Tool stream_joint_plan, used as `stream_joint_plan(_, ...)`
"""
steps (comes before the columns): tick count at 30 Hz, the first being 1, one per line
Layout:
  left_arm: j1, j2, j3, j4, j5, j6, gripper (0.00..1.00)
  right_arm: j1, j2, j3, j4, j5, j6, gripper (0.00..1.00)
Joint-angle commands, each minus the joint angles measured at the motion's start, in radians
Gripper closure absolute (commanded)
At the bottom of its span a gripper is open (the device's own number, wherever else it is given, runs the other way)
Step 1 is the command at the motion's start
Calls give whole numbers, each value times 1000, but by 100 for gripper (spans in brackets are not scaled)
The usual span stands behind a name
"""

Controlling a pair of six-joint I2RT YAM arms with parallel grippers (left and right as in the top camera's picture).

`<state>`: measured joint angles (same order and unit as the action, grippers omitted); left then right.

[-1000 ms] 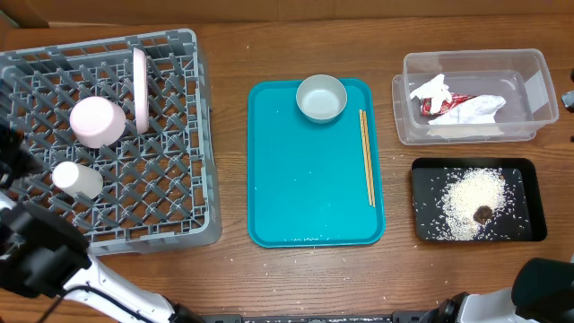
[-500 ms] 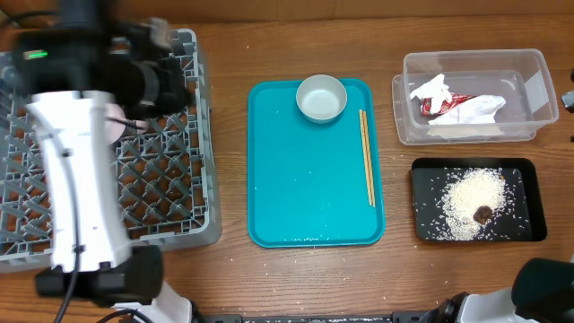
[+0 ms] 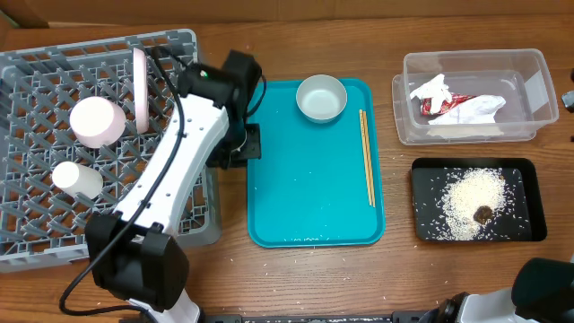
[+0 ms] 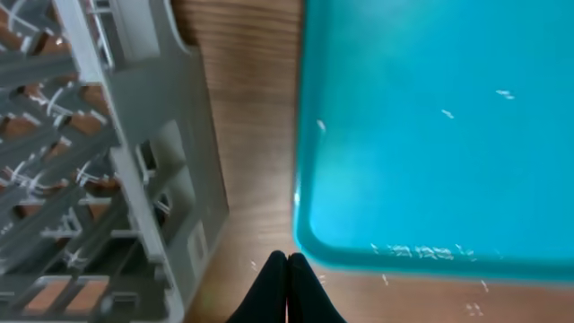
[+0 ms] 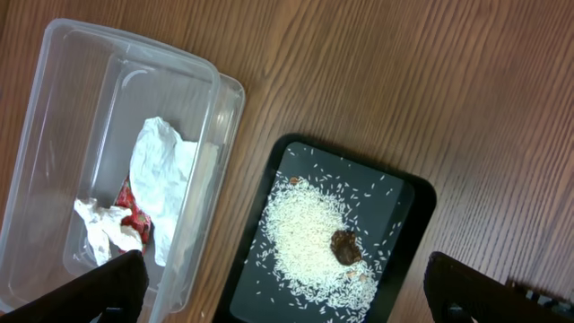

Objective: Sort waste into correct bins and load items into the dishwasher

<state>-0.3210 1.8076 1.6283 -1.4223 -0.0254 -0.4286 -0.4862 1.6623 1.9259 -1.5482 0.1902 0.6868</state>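
Observation:
A white bowl (image 3: pixel 321 97) and a pair of chopsticks (image 3: pixel 367 157) lie on the teal tray (image 3: pixel 305 197). My left gripper (image 3: pixel 246 144) is shut and empty, well above the wood strip between the grey dish rack (image 3: pixel 179 179) and the tray. In the left wrist view its fingers (image 4: pixel 287 285) are pressed together, with the tray corner (image 4: pixel 430 135) to the right and the rack wall (image 4: pixel 152 179) to the left. My right gripper (image 5: pixel 291 292) is wide open and empty, high above the black tray (image 5: pixel 408 202) of rice (image 5: pixel 309 233).
The rack holds a pink cup (image 3: pixel 97 121), a white cup (image 3: pixel 76 179) and an upright pink plate (image 3: pixel 140 90). A clear bin (image 3: pixel 529 67) at the back right holds crumpled paper and a red wrapper (image 3: pixel 448 103). The black tray (image 3: pixel 426 179) sits in front of it.
My left arm has swung from the left, over the rack, to the gap between rack and tray. The bowl, chopsticks and bins have not moved.

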Motion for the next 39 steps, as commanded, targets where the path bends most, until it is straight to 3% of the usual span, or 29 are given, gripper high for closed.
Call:
stream_joint_plan(1, 20, 3, -118, 63, -51, -51, 96, -2, -1, 20, 3, 11, -3, 0)
stream_joint_plan(13, 39, 3, -259, 32, -70, -75, 96, -2, -1, 20, 3, 11, -3, 0)
stream_joint_plan(19, 57, 3, -266, -16, -196, -174, 96, -2, -1, 20, 3, 11, -3, 0)
stream_joint_plan(30, 157, 2, -266, -22, -190, -164, 96, -2, -1, 20, 3, 11, -3, 0)
stream_joint_plan(39, 133, 2, -204, -20, -156, -124, 96, -2, -1, 20, 3, 11, -3, 0)
